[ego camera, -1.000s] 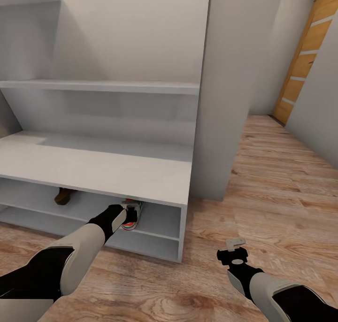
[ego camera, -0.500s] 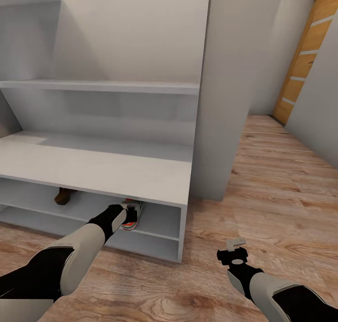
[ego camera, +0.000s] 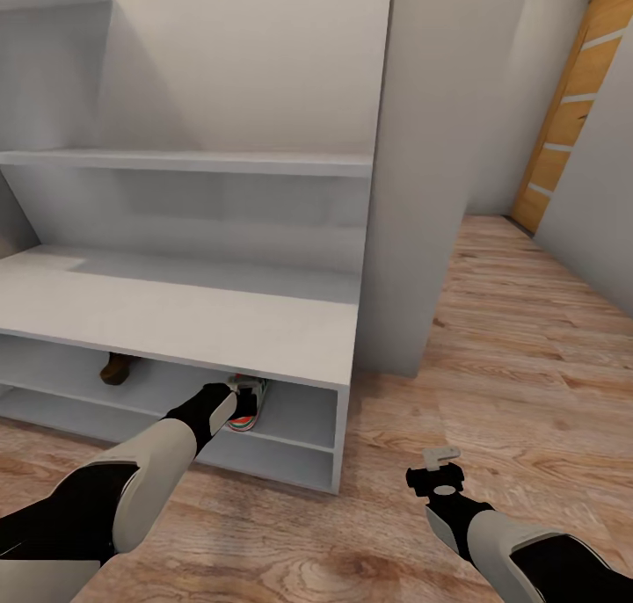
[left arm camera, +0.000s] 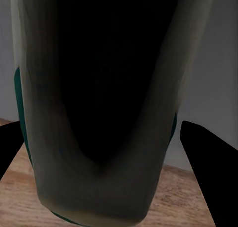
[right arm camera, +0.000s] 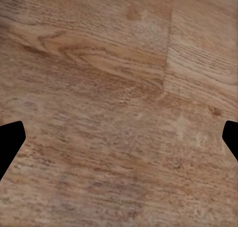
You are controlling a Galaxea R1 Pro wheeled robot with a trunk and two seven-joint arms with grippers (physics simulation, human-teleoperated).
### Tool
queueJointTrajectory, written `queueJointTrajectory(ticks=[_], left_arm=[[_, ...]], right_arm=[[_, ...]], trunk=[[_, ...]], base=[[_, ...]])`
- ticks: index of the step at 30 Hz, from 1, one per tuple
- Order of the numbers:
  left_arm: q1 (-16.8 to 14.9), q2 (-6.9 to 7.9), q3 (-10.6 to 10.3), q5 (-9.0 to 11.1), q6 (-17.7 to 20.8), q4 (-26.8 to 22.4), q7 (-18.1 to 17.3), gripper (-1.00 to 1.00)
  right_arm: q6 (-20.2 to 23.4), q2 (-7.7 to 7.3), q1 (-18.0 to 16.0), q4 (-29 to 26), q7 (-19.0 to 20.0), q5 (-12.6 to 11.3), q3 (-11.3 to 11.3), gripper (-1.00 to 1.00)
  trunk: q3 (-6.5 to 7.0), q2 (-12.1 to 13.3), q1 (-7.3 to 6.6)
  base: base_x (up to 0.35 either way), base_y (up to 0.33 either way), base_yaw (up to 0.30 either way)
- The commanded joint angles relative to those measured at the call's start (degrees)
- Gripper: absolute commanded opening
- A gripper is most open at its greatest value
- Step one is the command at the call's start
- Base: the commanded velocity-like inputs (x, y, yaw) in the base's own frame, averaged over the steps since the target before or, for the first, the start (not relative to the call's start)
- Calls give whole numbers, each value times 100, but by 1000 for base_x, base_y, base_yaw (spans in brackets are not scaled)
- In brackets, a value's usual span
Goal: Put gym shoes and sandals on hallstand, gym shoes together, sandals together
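The hallstand (ego camera: 176, 313) stands ahead on the left, white-grey, with a bench top and two open compartments below. My left gripper (ego camera: 236, 401) reaches into the mouth of the upper compartment and is shut on a white gym shoe (ego camera: 245, 407) with teal and red-orange accents. In the left wrist view that gym shoe (left arm camera: 99, 187) sits between the dark fingertips (left arm camera: 206, 150), its dark opening facing the camera. A brown sandal (ego camera: 116, 368) lies further left in the same compartment. My right gripper (ego camera: 442, 459) hangs open over the corridor floor (right arm camera: 119, 108), with nothing between its fingers.
A grey wall pillar (ego camera: 422, 172) rises right of the hallstand. The wood-plank floor (ego camera: 527, 339) runs on to a wooden door (ego camera: 571, 111) at the far right. A floating shelf (ego camera: 185, 161) spans the unit above the bench.
The whole picture has shifted very slightly. Both arms, the gym shoe and the sandal keep their places.
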Motion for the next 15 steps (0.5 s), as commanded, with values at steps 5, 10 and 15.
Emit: queueJointTrajectory(ticks=[5,10,15], left_arm=[[0,-3,22,53,28,-11,40,-100],[0,-3,22,53,28,-10,39,100],[0,-3,22,53,28,-10,38,100]], right_arm=[[-42,3,-9,25,-8,-36,40,100],[-42,3,-9,22,-8,-36,40,100],[-42,3,-9,21,-8,-36,40,100]], trunk=[[-5,-2,-1],[-5,-2,-1],[-5,-2,-1]], base=[[2,-2,0],[0,0,0],[0,0,0]])
